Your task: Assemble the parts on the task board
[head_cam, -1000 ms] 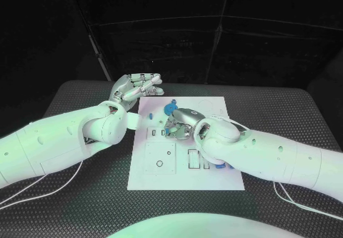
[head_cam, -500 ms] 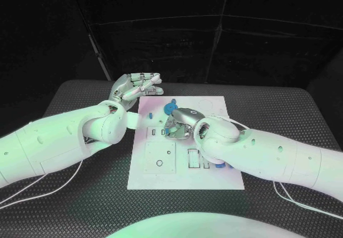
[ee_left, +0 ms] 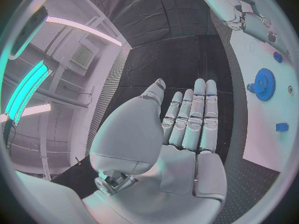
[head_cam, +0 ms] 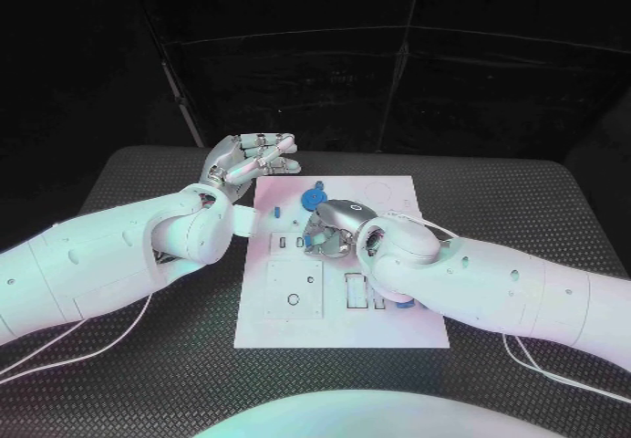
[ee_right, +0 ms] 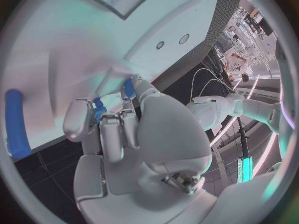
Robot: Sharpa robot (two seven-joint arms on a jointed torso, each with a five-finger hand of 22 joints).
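The right hand (head_cam: 332,230) pinches a small blue part (ee_right: 129,87) over the middle of the white board (head_cam: 395,328), apparently to seat it, while the left hand (head_cam: 247,160) waits empty, fingers straight, off the board's far-left corner.

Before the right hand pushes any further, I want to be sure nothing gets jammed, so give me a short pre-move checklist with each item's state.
1. Right hand is over the task board, fingers down at its middle: ok.
2. A small blue part sits at the right hand's fingertips: ok; whether it is firmly gripped: cannot tell.
3. Part lined up with its slot: cannot tell, the hand covers it.
4. Left hand holds nothing, fingers extended, off the board's far left corner: ok.
5. Blue gear lies on the board apart from both hands: ok.
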